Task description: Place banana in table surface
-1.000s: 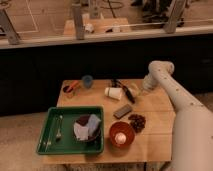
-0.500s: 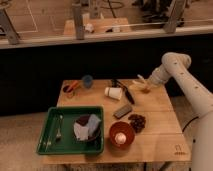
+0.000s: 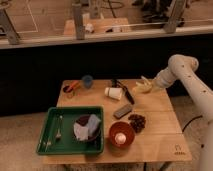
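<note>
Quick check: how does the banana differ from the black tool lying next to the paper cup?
The banana is pale yellow and short; the black tool is dark, slimmer and longer. The banana sits at the gripper by the table surface's far right edge; the black tool lies free on the wood beside the white paper cup. Both are elongated and near the far side.

The paper cup (image 3: 114, 93) is laid on the table surface (image 3: 155, 125); relative to it, the gripper (image 3: 145, 86) and banana (image 3: 141, 88) are found to the right, the tray (image 3: 47, 131) front-left, the bowl (image 3: 121, 135) in front.
</note>
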Controlling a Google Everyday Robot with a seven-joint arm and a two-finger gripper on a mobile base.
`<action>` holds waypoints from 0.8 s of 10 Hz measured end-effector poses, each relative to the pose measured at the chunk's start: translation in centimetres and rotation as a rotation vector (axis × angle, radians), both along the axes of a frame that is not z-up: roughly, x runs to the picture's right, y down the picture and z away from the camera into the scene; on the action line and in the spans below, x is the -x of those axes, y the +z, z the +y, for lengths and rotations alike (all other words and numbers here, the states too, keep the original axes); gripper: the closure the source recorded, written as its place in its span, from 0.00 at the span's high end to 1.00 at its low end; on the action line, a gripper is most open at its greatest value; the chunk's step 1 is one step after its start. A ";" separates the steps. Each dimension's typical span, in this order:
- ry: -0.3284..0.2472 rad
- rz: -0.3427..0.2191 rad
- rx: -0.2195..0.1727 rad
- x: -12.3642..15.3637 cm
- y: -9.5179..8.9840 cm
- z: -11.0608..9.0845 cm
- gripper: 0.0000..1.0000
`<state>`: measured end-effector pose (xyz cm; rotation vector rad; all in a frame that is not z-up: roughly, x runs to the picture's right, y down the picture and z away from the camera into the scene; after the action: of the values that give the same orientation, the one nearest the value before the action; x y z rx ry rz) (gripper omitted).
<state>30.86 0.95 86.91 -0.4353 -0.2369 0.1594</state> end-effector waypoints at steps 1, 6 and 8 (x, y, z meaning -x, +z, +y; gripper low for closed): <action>-0.022 -0.023 -0.011 0.5 0.6 0.7 0.06; -0.201 -0.140 -0.040 1.6 5.3 6.6 0.37; -0.215 -0.146 -0.024 1.1 6.2 7.4 0.60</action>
<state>29.74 8.36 93.07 -0.4460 -0.3333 -0.0862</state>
